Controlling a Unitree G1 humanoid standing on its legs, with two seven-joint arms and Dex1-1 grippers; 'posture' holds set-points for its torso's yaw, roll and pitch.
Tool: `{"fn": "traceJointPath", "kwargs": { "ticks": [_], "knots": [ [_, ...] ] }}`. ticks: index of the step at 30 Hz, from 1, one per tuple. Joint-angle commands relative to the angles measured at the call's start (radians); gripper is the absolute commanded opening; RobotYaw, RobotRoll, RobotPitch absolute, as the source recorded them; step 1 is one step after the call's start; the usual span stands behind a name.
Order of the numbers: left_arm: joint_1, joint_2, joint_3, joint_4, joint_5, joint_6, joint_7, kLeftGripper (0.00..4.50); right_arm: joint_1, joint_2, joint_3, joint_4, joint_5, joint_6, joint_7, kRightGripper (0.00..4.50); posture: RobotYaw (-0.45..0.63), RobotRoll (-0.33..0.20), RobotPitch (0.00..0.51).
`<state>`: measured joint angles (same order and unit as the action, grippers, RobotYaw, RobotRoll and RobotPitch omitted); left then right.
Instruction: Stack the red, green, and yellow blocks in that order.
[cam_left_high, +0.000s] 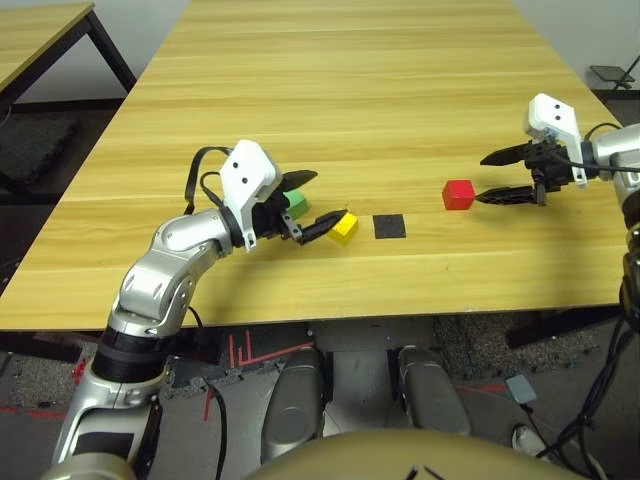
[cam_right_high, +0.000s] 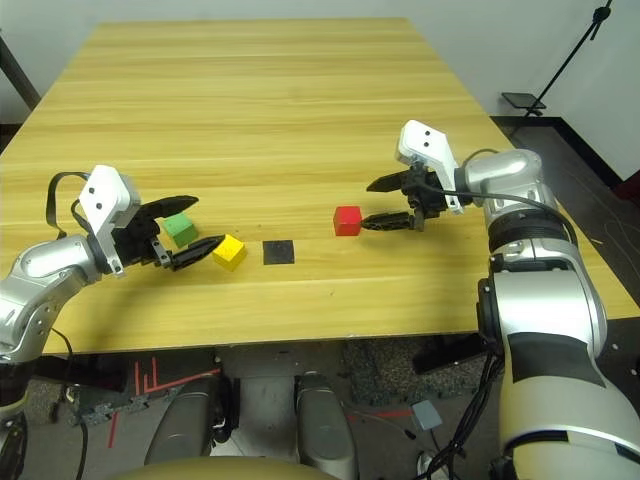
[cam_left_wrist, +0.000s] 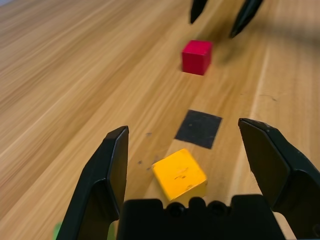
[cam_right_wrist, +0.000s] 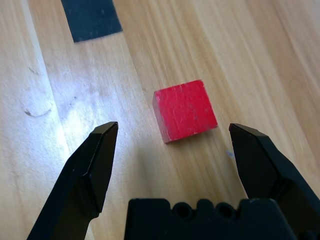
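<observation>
Light wood-plank tabletop (cam_left_high: 400, 100) with a second table (cam_left_high: 40, 30) off to the left over dark floor. Three plain matte cubes sat loose: red block (cam_left_high: 458, 194) right of a black patch (cam_left_high: 389, 226), yellow block (cam_left_high: 344, 226) left of it, green block (cam_right_high: 180, 230) beside that. Left hand (cam_left_high: 305, 205) and right hand (cam_left_high: 488, 177) were both spread wide, empty.

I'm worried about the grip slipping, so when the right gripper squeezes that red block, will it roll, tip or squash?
The red block looks like a stiff, flat-faced cube, so it should sit still rather than roll. Its matte faces probably grip well. Being small between the right gripper fingers, it may twist if pinched off-centre.
</observation>
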<state>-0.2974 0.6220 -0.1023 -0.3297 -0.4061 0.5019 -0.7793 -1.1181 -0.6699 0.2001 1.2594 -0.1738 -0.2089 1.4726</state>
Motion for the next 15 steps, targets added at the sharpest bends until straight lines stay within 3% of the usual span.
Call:
{"fn": "traceJointPath", "kwargs": {
  "ticks": [1, 12, 14, 15],
  "knots": [
    [0.000, 0.000, -0.012, -0.026, 0.016, 0.027, 0.013, 4.48, -0.041, 0.023, 0.019, 0.034, -0.043, -0.021, -0.043, 4.50, 0.35, -0.189, 0.088],
    [0.066, 0.004, 0.017, -0.130, 0.013, 0.082, 0.070, 4.48, -0.049, 0.085, 0.076, 0.076, -0.151, -0.062, -0.133, 4.50, 0.45, -0.188, 0.103],
    [0.073, 0.002, 0.022, -0.147, 0.009, 0.094, 0.084, 4.50, -0.048, 0.092, 0.089, 0.081, -0.174, -0.060, -0.160, 4.35, 0.46, -0.186, 0.104],
    [0.076, 0.002, 0.024, -0.154, 0.008, 0.100, 0.089, 4.50, -0.049, 0.097, 0.092, 0.083, -0.182, -0.057, -0.173, 3.99, 0.47, -0.185, 0.104]
  ]
}}
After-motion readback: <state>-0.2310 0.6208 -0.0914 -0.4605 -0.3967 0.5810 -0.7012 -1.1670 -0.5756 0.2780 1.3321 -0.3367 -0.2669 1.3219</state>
